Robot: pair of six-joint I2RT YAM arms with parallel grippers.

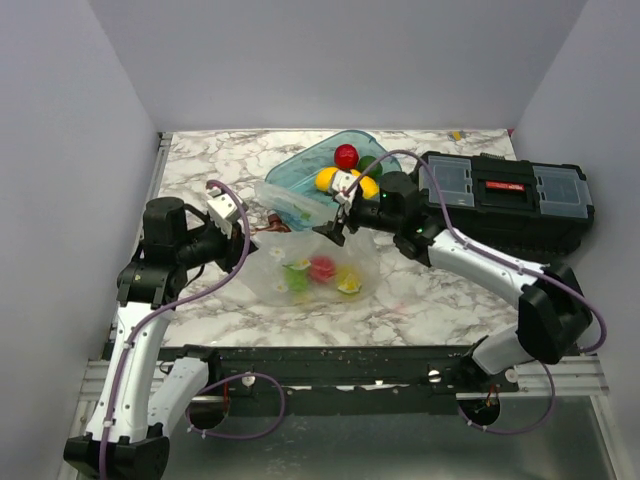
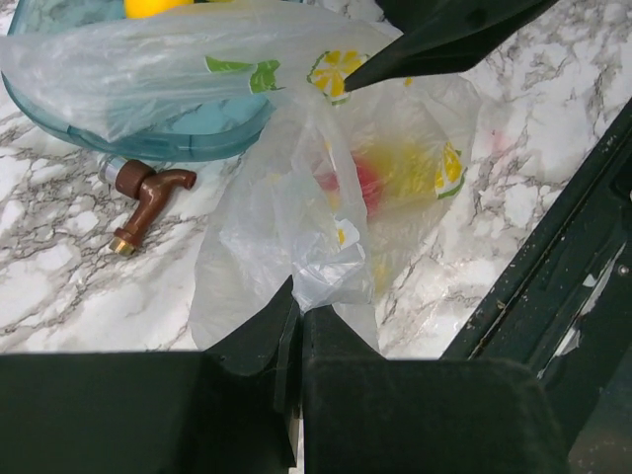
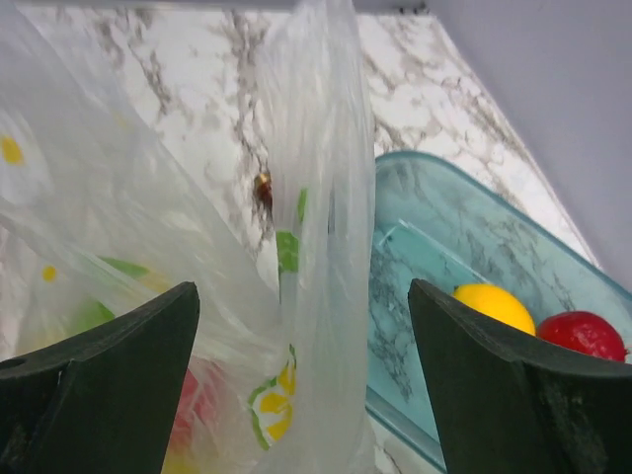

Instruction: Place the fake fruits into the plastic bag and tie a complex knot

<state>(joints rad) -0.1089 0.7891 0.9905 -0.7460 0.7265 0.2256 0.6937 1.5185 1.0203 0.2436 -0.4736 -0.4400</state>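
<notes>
The clear plastic bag (image 1: 315,268) with citrus and leaf prints lies mid-table and holds a green, a red and a yellow fake fruit (image 1: 322,269). My left gripper (image 2: 299,308) is shut on a bunched edge of the bag's film (image 2: 326,276). My right gripper (image 3: 301,326) is open, its fingers either side of a raised fold of the bag (image 3: 316,197); in the top view it (image 1: 336,228) is over the bag's far edge. More fruits, a lemon (image 1: 326,179) and a red one (image 1: 346,155), lie in the teal tub (image 1: 300,180). No knot shows.
A brown toy tap (image 2: 145,197) lies on the marble beside the tub. A black toolbox (image 1: 510,195) stands at the back right. The table's front rail (image 1: 330,365) runs along the near edge.
</notes>
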